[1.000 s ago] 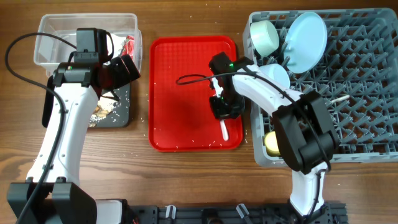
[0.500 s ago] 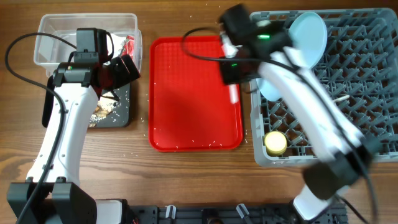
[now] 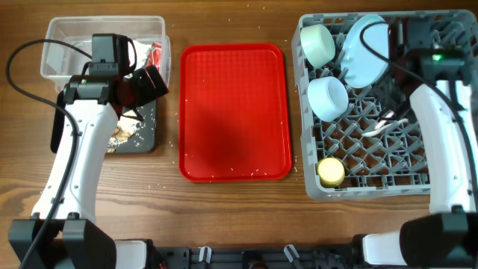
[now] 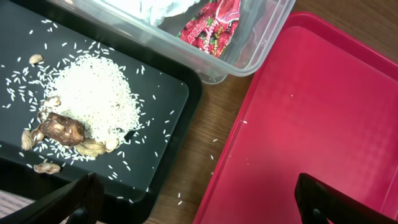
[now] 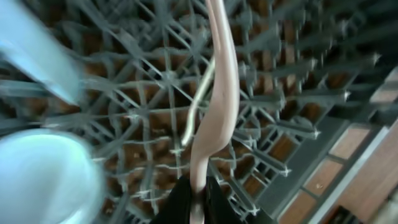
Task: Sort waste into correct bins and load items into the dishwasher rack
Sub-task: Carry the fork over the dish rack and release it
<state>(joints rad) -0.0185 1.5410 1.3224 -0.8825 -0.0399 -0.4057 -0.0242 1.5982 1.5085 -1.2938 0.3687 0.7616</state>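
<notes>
Right gripper (image 5: 196, 200): clamped on utensil (image 5: 221, 93) over rack (image 5: 298, 81). Left gripper (image 4: 199, 200): spread wide, empty, above black tray (image 4: 166, 94).

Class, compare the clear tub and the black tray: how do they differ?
The clear tub is transparent and deep; the black tray is opaque and shallow. The tub holds a red wrapper and white napkin; the tray holds rice and brownish scraps. Both are rectangular, side by side.
</notes>
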